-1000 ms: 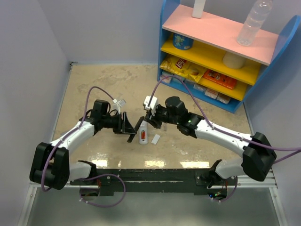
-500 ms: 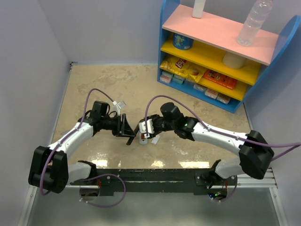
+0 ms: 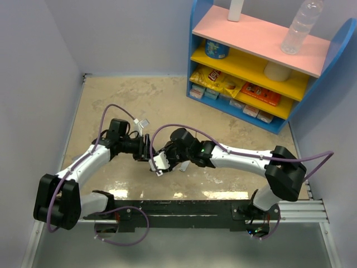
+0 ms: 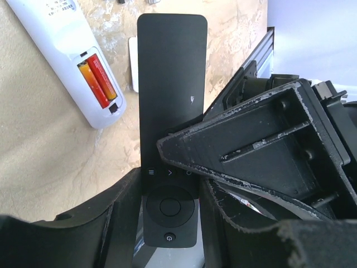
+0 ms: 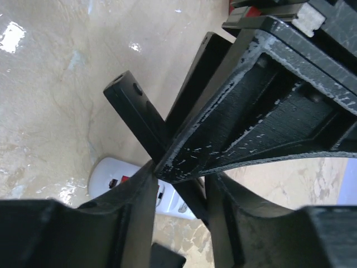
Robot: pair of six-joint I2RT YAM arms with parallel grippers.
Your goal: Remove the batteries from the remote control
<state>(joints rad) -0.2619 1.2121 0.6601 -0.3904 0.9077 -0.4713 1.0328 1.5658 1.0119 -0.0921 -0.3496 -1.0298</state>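
Note:
My left gripper (image 3: 147, 151) is shut on a black remote (image 4: 170, 111), button face up, between its fingers in the left wrist view (image 4: 170, 209). A white remote (image 4: 56, 39) lies on the beige table with its back open. Two orange-red batteries (image 4: 99, 82) sit side by side in its compartment. My right gripper (image 3: 157, 160) has reached across to the left gripper. Its jaws are open and straddle the black remote's free end (image 5: 192, 192); one finger (image 4: 245, 162) lies over the remote's face. The white remote (image 5: 109, 173) shows below. The top view hides the white remote.
A small white cover plate (image 4: 133, 67) lies beside the white remote, half behind the black one. A blue shelf unit (image 3: 262, 67) with snacks, a can and a clear bottle stands at the back right. Grey walls close in the left and back sides.
My right gripper has swung left and down from beside the white remote to meet the left gripper and straddle the black remote. The left arm has barely moved.

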